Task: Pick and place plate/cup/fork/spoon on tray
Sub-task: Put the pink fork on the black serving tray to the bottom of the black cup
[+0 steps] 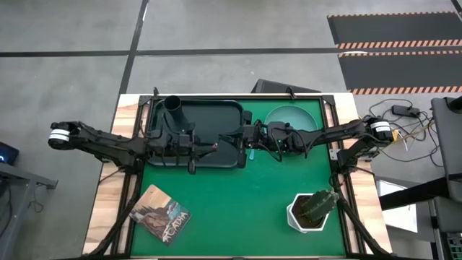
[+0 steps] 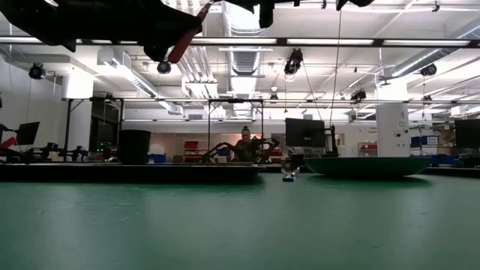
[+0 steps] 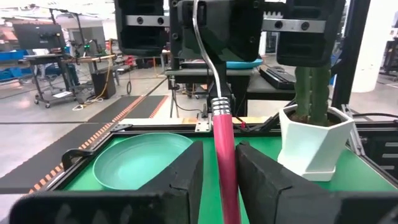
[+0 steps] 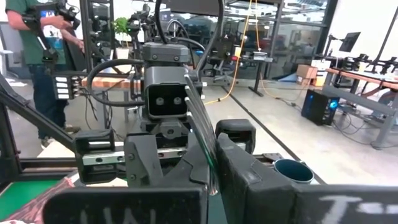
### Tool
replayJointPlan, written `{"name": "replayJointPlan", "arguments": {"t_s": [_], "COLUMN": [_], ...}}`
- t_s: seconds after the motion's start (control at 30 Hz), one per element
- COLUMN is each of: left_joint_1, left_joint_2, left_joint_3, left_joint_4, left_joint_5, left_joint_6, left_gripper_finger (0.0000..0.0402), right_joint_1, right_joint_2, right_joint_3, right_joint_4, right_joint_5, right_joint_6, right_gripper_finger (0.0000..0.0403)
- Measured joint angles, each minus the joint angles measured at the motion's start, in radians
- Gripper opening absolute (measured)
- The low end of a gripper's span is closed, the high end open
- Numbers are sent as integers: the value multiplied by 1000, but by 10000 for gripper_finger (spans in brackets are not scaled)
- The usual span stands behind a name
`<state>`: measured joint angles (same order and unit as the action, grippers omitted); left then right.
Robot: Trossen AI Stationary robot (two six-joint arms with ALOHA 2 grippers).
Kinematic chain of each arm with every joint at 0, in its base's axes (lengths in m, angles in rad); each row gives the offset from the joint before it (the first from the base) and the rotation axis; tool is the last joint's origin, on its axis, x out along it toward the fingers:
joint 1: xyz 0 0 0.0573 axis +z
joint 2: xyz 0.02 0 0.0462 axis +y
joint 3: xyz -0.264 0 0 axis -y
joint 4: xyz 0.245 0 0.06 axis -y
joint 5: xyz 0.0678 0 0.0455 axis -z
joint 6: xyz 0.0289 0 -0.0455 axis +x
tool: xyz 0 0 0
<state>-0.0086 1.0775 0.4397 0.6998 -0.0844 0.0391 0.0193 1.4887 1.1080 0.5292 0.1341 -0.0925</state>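
Progress check: one of four items is placed. The cup (image 1: 173, 105) stands upright inside the tray (image 1: 216, 108), in its far-left corner. We see nothing else on the tray.

The fork (image 3: 222, 143) is in hand and up in the air over the tray's right-hand end, well above the worktop (image 1: 238, 202). It spans both arms. Its pink handle lies between the parts of the left gripper (image 3: 219, 180), and its metal end runs up into the right gripper (image 4: 211, 168). The right gripper's fingers (image 4: 249, 168) are closed narrow on that metal shank. As for the left gripper, we can't tell if the handle is clamped or just resting there. To us this reads as a hand-over btwn the arms, so the fork counts as in progress, not placed.

The plate (image 1: 289, 117) sits on the worktop just beside the tray's right end, outside the rim and untouched. It's not done.

A light-blue bit on the green just below the right gripper, by the tray's corner, is prob. the spoon (image 1: 250, 154). We can't make out more of it. If so it's also off the tray and not done.

So approx. a quarter is done. Left to do: set the fork down, then the spoon, then the plate.
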Motion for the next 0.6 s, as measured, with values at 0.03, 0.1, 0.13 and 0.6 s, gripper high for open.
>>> {"name": "replayJointPlan", "arguments": {"t_s": [0.03, 0.1, 0.13, 0.6], "left_joint_1": [0, 0, 0, 1], "left_joint_2": [0, 0, 0, -1], "left_joint_3": [-1, -2, -2, -8], "left_joint_4": [0, -2, -3, -12], "left_joint_5": [-5, -17, -21, -28], "left_joint_6": [0, 0, 0, -6], "left_gripper_finger": [75, 76, 77, 78], "right_joint_1": [0, 0, 0, 0], "right_joint_2": [0, 0, 0, -4], "right_joint_3": [0, 0, 0, -1], "right_joint_4": [0, -2, -5, -93], "right_joint_5": [1, 1, 3, 54], "right_joint_6": [-4, -10, -10, -39], "right_gripper_finger": [8, 8, 8, 8]}}
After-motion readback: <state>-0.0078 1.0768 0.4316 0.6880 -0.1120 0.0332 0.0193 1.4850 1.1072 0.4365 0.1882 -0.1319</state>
